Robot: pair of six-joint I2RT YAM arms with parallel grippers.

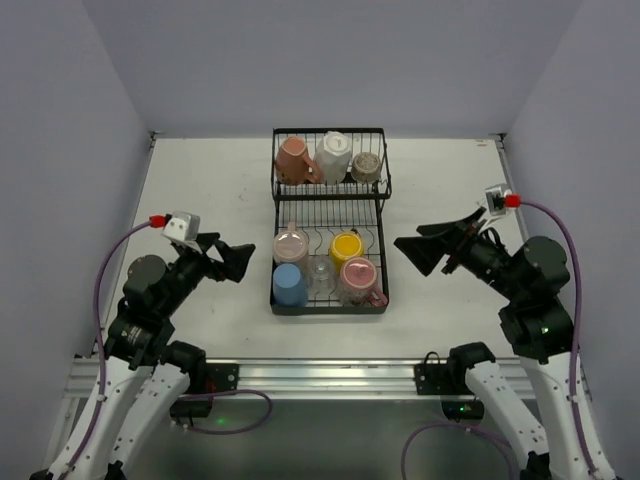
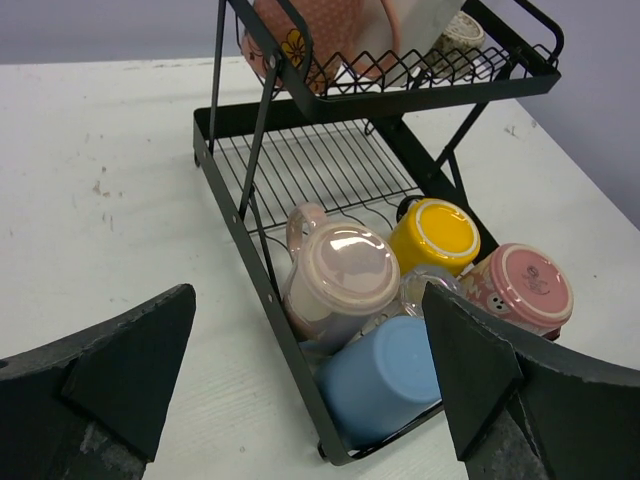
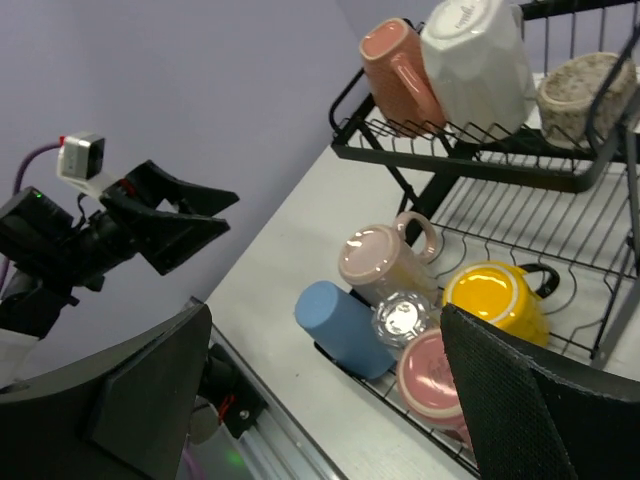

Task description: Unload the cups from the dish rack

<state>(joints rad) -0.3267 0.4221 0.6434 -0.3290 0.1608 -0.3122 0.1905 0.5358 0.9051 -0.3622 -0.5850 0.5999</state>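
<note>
Currently both claws are released and grip nothing. The left claw [image 1: 238, 262] hovers over the counter [image 1: 210, 180] just beside the left side of the dish rack [image 1: 330, 212], level with its near, lower tier and pointing toward it, apart from the wire. The right claw [image 1: 418, 243] hangs on the opposite side, a little closer to the rack's right rim and also aimed at the lower tier.

All the cups sit in the rack. On the raised far shelf a salmon-pink cup [image 1: 293, 158], a white cup [image 1: 333, 155] and a grey-beige cup [image 1: 366, 165] stand in a row, left to right. In the lower tier a pale pink mug [image 1: 291, 243] and a yellow mug [image 1: 346, 245] lie behind a blue cup [image 1: 289, 284], a clear glass [image 1: 319, 272] and a pink patterned cup [image 1: 358, 278].

The blue cup, upside down at the near left corner, and the pale pink mug are the closest to the left claw; in the left wrist view both show between its two fingers [image 2: 110, 370], ahead of them. The pink patterned cup and the yellow mug are the closest to the right claw.
</note>
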